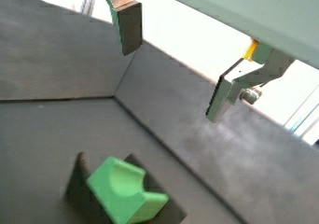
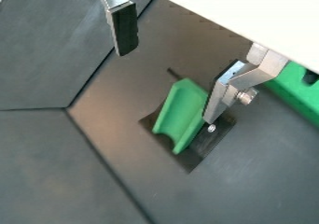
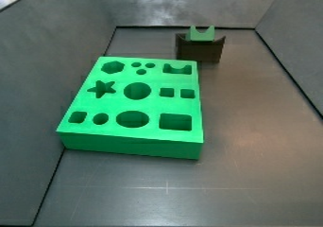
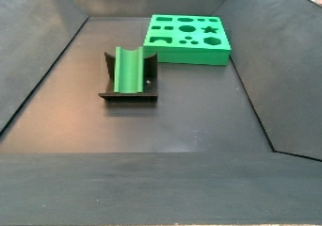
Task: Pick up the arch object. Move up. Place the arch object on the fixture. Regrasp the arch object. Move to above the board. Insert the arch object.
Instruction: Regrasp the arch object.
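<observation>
A: Where is the arch object [image 4: 127, 69] seen?
B: Seated on the fixture [image 4: 128, 93], apart from the board [image 3: 132, 104].
A: And the gripper [image 2: 169, 67]?
B: Held above it, fingers [image 2: 123, 29] spread wide, nothing gripped.

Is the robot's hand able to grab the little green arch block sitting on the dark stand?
Probably yes. The hand is open and empty above the arch object, which rests on the fixture. Nothing lies between them, and the board sits well apart.

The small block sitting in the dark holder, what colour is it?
Bright green; the block shows best in a side view. The gripper hangs open above it.
</observation>
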### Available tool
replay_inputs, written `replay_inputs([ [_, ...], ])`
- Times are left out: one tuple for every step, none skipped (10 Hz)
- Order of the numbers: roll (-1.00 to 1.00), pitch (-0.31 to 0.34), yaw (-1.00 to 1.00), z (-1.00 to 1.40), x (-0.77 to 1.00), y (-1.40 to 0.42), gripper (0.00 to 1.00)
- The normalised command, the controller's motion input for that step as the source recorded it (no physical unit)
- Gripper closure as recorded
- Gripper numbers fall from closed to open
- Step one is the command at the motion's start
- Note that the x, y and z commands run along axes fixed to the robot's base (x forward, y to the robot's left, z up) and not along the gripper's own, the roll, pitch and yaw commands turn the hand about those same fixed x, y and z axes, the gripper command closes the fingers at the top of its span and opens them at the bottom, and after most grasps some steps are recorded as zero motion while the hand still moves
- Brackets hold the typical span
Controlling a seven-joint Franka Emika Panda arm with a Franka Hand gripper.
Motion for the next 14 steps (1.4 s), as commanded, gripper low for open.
replay_inputs([
  [1.0, 0.179, 0.14, -0.02, 0.11, -0.04, 0.0],
  [0.96, 0.195, 0.17, -0.02, 0.11, -0.04, 0.0],
  [0.71, 0.167, 0.19, -0.02, 0.11, -0.05, 0.0],
  [0.58, 0.151, 0.2, -0.02, 0.11, -0.05, 0.0],
  [0.35, 0.115, 0.21, -0.02, 0.11, -0.04, 0.0],
  [0.25, 0.082, 0.21, -0.01, 0.1, -0.03, 0.0],
  [0.19, 0.044, 0.21, -0.01, 0.09, -0.04, 0.0],
  [0.18, 0.006, 0.08, -1.0, 0.04, 0.07, 0.0],
  [0.17, -0.01, 0.06, -1.0, 0.04, 0.07, 0.0],
  [0.15, -0.026, 0.05, -1.0, 0.05, 0.06, 0.0],
  [0.12, -0.034, 0.05, -1.0, 0.05, 0.06, 0.0],
  [0.08, -0.04, 0.04, -1.0, 0.06, 0.05, 0.0],
  [0.06, -0.04, 0.03, -1.0, 0.07, 0.05, 0.0],
  [0.06, -0.038, 0.03, -1.0, 0.07, 0.05, 0.0],
])
